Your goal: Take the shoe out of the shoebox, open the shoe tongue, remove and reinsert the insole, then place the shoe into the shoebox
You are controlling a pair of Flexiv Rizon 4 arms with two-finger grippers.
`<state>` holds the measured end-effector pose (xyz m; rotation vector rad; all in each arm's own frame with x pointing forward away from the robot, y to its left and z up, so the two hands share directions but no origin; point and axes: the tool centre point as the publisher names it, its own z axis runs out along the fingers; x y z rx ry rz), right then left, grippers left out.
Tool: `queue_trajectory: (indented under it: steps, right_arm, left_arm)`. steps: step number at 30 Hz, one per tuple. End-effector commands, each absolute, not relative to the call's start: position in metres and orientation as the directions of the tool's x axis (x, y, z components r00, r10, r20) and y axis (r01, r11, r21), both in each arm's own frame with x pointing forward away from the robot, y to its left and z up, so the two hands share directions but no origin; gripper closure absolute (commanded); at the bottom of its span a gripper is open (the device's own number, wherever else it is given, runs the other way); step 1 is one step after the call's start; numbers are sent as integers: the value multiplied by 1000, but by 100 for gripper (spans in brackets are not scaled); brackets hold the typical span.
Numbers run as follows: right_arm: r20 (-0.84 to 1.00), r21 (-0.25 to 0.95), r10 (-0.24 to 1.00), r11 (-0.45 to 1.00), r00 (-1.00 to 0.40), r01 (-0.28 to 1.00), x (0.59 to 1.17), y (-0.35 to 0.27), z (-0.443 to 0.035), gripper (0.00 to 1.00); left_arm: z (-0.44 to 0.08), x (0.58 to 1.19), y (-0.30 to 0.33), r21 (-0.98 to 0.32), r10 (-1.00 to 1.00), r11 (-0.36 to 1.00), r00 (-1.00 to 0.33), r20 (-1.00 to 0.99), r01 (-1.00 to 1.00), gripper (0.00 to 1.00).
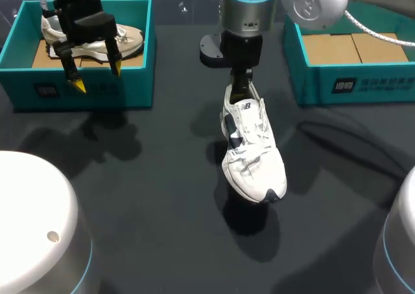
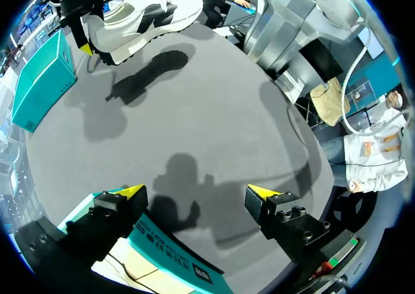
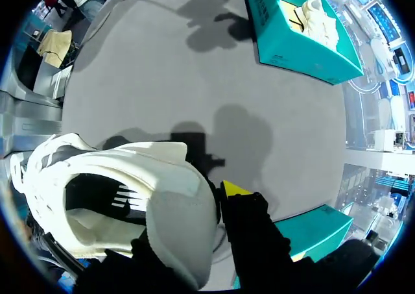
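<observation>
We are gripping the shoe (image 1: 251,145) by its heel in our right hand (image 1: 241,80) over the desk (image 1: 149,177), its long axis running from the hand toward us. Our left hand (image 1: 97,77) is hanging open and empty over the left shoebox (image 1: 133,89).

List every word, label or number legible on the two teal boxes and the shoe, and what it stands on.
Front wall of the right shoebox: white logo and characters, too small to read.
Front wall of the left shoebox: dark label, blurred.
Tongue of the shoe: dark mark, too small to read.
Nothing quotable.
</observation>
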<state>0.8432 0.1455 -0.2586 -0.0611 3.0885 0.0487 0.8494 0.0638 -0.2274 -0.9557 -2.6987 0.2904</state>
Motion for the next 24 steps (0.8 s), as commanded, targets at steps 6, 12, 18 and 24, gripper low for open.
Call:
queue_trajectory:
  steps: [6, 12, 18, 24]
  right_arm:
    - [-54, 33, -39, 999, -998, -41, 841, 144, -256, 100]
    - [-58, 4, -4, 1000, -998, -4, 858, 125, -236, 100]
    - [-83, -38, -8, 999, -997, -5, 902, 77, -197, 100]
    - [-115, -84, -38, 996, -993, -29, 946, 19, -167, 100]
  left_arm:
    - [-227, 850, 64, -271, 639, 763, -748, 181, 587, 0]
    - [-227, 850, 64, -271, 639, 763, -748, 181, 587, 0]
    - [-227, 850, 64, -271, 639, 763, -748, 181, 587, 0]
    - [-227, 850, 64, -271, 639, 763, -748, 181, 587, 0]
